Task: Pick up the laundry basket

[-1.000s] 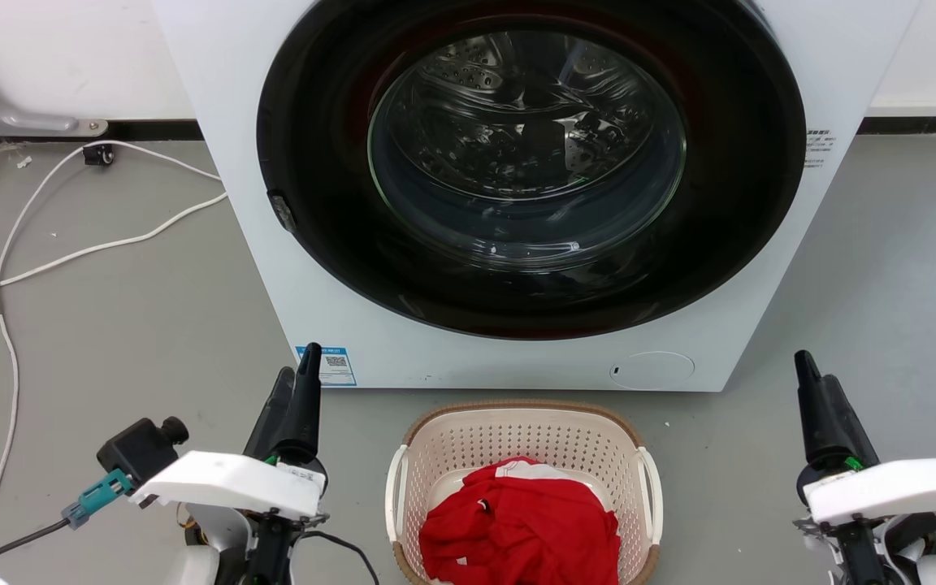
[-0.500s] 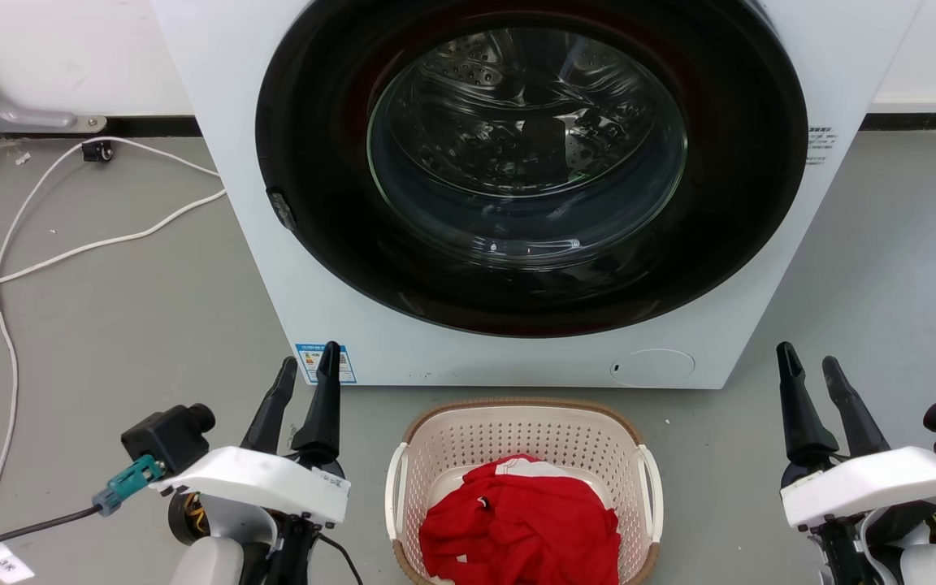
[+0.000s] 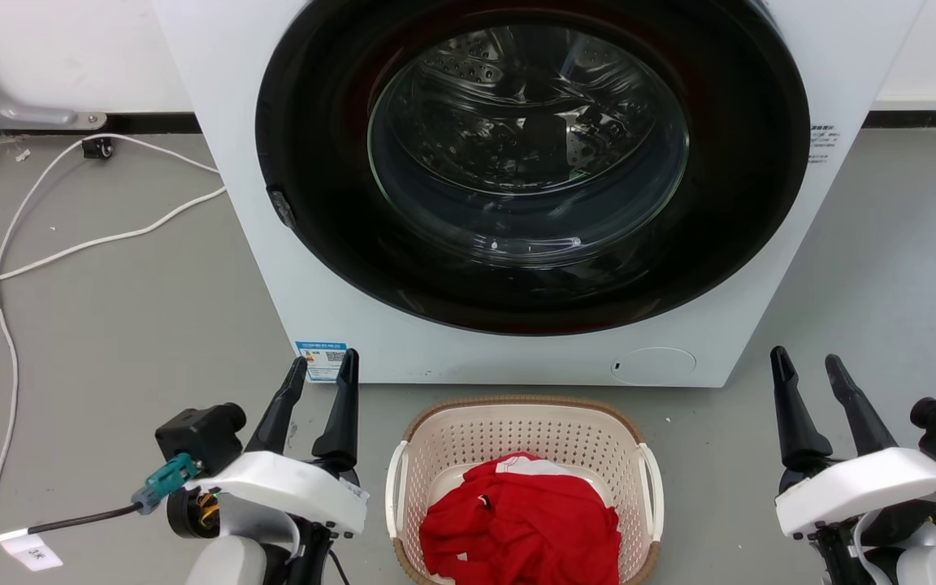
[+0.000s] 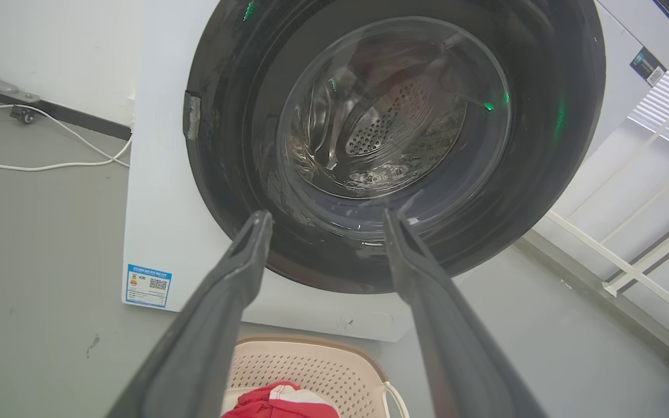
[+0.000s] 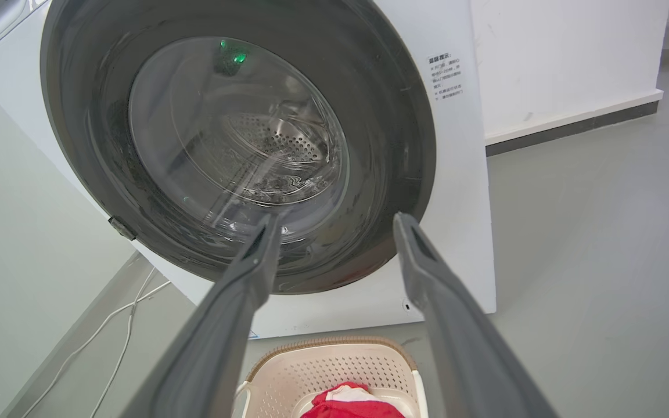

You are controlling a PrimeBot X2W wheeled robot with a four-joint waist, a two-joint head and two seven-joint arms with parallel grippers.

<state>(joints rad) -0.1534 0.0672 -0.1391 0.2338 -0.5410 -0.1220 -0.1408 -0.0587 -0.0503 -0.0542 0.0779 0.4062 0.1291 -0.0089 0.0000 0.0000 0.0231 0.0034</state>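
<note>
The cream laundry basket [image 3: 517, 435] with perforated walls, a brown woven-look rim and white side handles stands on the floor in front of the washing machine, holding a red garment [image 3: 521, 528]. My left gripper [image 3: 322, 364] is open, hanging to the basket's left with nothing between its fingers. On the basket's right, well apart from it, my right gripper [image 3: 805, 362] is open and empty too. The basket [image 4: 311, 363] shows low in the left wrist view below the left gripper [image 4: 324, 219], and the basket [image 5: 334, 363] also shows low in the right wrist view below the right gripper [image 5: 338, 219].
A white front-loading washing machine [image 3: 330, 317] with a dark round door [image 3: 529, 154] stands right behind the basket. White cables [image 3: 45, 252] trail over the grey floor at the left. A white railing [image 4: 636, 261] stands to the machine's side in the left wrist view.
Both grippers have stayed open. The left arm has moved right, toward the basket, and the right arm has edged left. The basket has not moved.
</note>
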